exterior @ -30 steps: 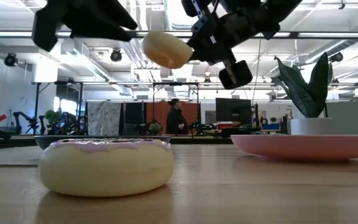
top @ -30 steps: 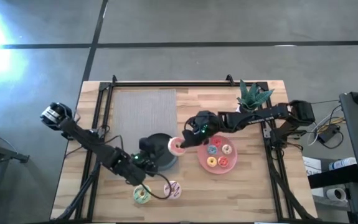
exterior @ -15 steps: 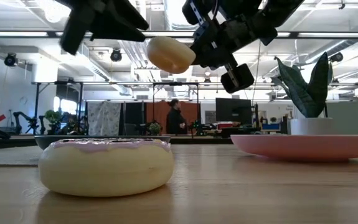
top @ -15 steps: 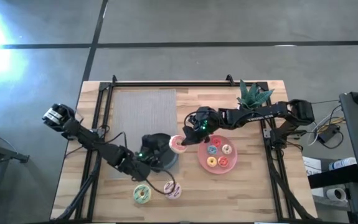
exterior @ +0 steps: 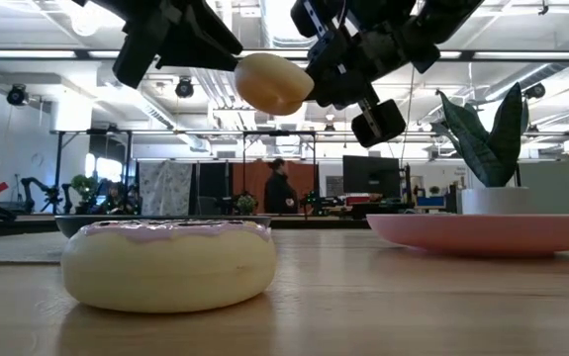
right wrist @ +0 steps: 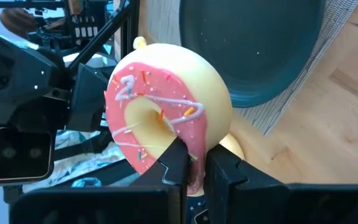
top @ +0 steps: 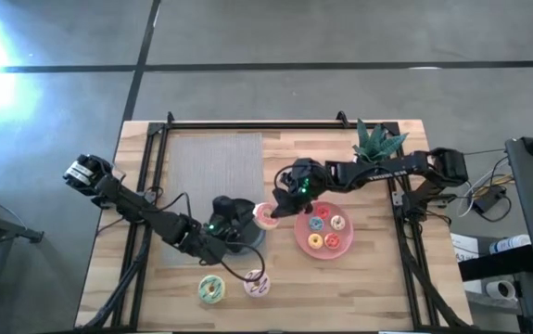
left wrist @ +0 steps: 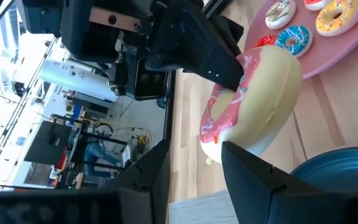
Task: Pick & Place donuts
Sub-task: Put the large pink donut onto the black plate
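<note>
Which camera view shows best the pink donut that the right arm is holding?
The right wrist view: the pink donut fills it, frosting and hole facing the camera, its rim pinched by the right gripper. The left wrist view shows it tilted, the low view only its pale underside, the high view a small ring.

Pale donut (exterior: 272, 83) aloft in the right claw (exterior: 309, 84), left claw (exterior: 227, 44) beside it, frosted donut (exterior: 168, 262) on the table (exterior: 383, 307) (pink plate (exterior: 492, 233) behind).
</note>
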### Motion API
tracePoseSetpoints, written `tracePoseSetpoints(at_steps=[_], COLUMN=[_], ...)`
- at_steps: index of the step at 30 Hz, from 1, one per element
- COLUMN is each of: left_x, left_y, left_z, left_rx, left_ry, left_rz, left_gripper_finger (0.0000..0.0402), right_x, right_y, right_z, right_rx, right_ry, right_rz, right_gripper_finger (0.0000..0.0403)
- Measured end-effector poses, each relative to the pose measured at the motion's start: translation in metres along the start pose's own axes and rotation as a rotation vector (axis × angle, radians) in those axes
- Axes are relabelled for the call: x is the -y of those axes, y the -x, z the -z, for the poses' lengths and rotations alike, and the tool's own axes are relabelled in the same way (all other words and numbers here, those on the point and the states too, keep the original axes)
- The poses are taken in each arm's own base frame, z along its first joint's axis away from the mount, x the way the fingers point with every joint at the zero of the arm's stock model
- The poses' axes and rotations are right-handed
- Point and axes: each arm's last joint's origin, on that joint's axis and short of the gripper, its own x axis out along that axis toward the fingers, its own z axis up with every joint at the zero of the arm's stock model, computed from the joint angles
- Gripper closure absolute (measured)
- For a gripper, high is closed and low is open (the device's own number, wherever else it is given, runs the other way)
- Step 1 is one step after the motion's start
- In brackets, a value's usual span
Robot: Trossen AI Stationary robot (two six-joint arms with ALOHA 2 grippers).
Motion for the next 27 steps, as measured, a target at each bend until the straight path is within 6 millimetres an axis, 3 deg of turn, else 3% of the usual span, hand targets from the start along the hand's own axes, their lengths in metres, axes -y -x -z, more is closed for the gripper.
tracePoseSetpoints(at_steps=[10, 20, 27], left_x=[0.004, 0.005, 0.001], left_y=[0.005, 0.005, 0.002], left_z=[-0.001, -0.002, 0.0], left_rx=[0.017, 0.033, -0.008], left_ry=[-0.011, 0.119, 0.093], left_rz=[0.022, 0.058, -0.015], left_gripper_finger=[0.0284, 0.0283, 0.0253], right_x=[0.006, 0.006, 0.006], right_y=[0.009, 0.01, 0.01], right_z=[-0.015, -0.017, -0.017], right_rx=[0.017, 0.013, 0.013], right_ry=[-0.032, -0.02, -0.013], right_rz=[0.016, 0.017, 0.017], right_gripper_finger=[0.0379, 0.0379, 0.0379])
